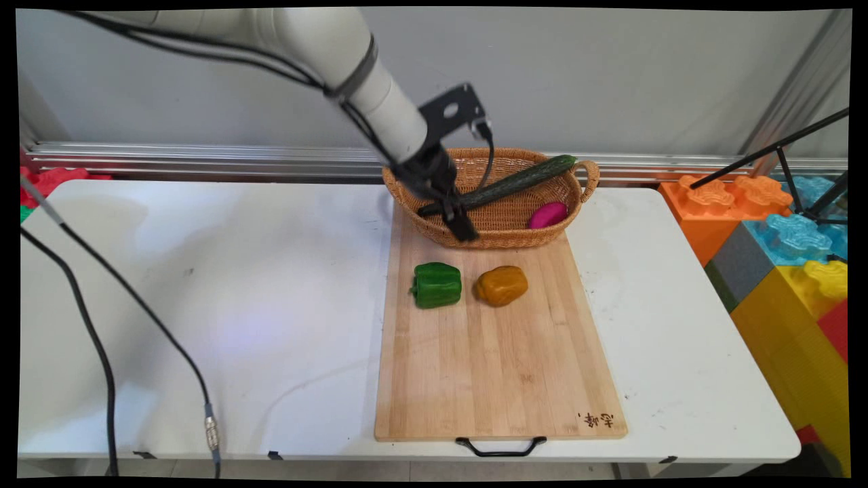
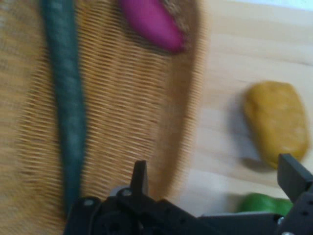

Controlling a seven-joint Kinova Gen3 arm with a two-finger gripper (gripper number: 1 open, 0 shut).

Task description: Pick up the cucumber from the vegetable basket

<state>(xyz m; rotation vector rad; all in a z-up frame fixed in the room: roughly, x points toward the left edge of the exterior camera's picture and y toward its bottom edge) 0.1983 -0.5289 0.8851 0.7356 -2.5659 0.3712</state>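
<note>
My pincer (image 2: 215, 181) stands wide open over the woven wicker basket (image 1: 505, 230); the main view shows the long cucumber (image 1: 515, 181) overhanging its rim, magenta oval (image 1: 547, 215) inside.

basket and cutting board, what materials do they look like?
Basket: woven wicker or rattan, matte tan; the tight weave and twisted handle show it. Cutting board: likely bamboo, smooth light finish; parallel strip grain, a burned mark at one corner, a black handle on the near edge.

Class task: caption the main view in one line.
Gripper over wicker basket holding cucumber; two peppers on board.
</note>
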